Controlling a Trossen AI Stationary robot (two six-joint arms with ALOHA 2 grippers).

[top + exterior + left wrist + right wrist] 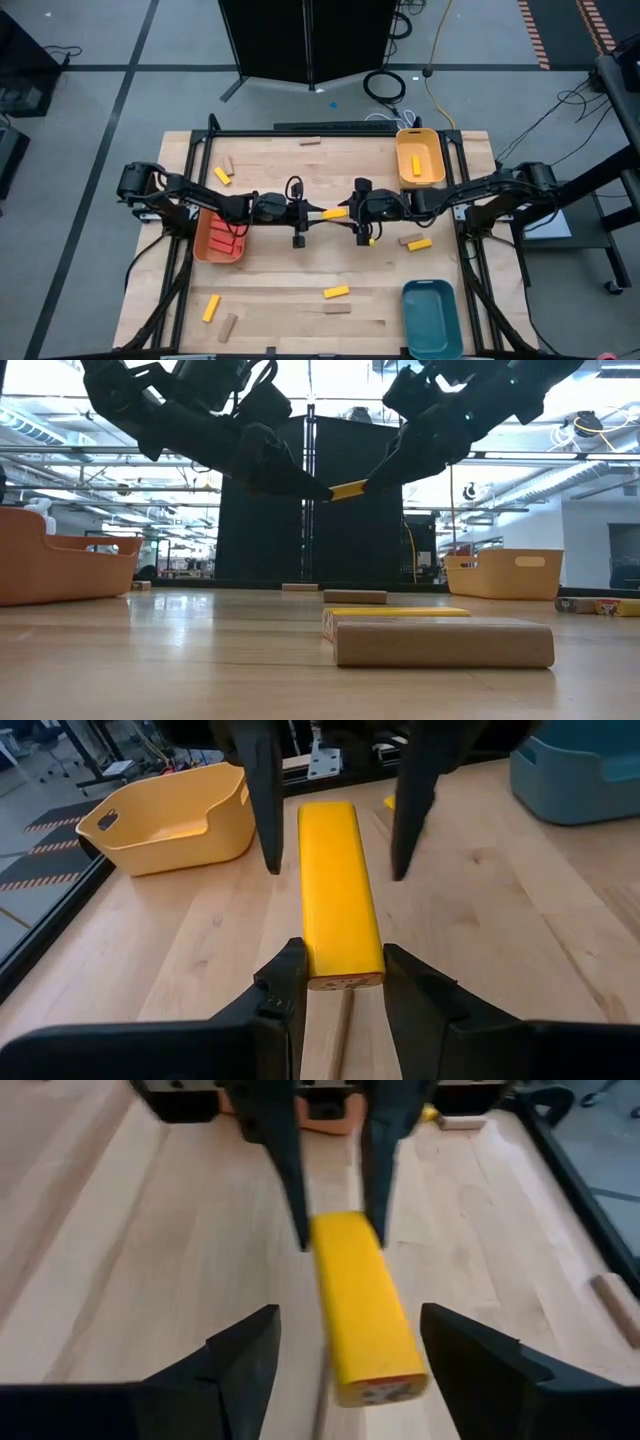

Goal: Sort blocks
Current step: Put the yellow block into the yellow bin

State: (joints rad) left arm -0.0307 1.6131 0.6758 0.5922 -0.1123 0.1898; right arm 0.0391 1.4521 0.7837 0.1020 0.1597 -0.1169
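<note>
Blocks [336, 292] mostly lie unsorted on your worktop [300, 270]; left pincer [335, 982] pinches a yellow block [338, 890] mid-air, right pincer [345, 1350] spread around it.

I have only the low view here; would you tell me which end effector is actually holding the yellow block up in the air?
Observer: The left end effector is; its wrist view shows its fingers clamped on one end of the yellow block.
Operator: Thank you. Is the right one gripping too?
Observer: No. The right end effector is open, with its fingers flanking the other end and clear gaps on both sides.
Operator: Is there a teal tray anywhere?
Observer: Yes. The high view shows the teal tray on the right arm's side.
</note>
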